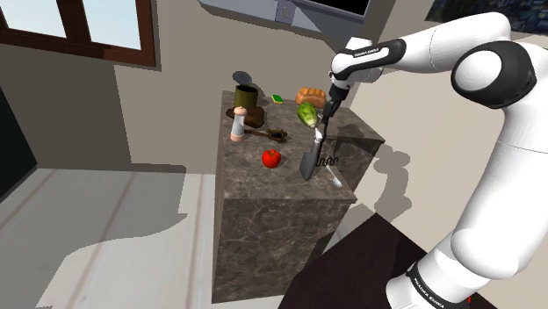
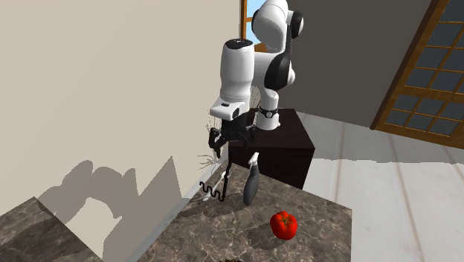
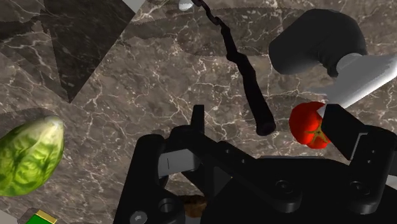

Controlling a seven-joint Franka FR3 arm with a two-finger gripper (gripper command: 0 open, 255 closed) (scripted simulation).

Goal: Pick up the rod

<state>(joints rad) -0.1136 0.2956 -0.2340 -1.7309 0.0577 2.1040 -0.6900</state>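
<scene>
The rod (image 1: 309, 162) is thin and black, with a wavy end. It stands nearly upright on the dark marble counter (image 1: 263, 202), wavy end down. In the second exterior view the rod (image 2: 250, 186) rises to the gripper (image 2: 234, 145). In the wrist view the rod (image 3: 318, 44) runs its straight black end up between the two fingertips. My gripper (image 3: 266, 114) is open, and the fingers stand well apart and do not clasp the shaft. From the shoulder view the gripper (image 1: 322, 130) hangs just above the rod's straight black end.
A dark grey tool (image 1: 327, 161) with a pale end lies beside the rod near the counter's edge. A red tomato (image 1: 271, 158) sits close by. Further back stand a green leafy vegetable (image 1: 307, 115), a bread loaf (image 1: 311, 95), a can (image 1: 247, 95) and a grinder (image 1: 238, 125). A wall runs along the counter.
</scene>
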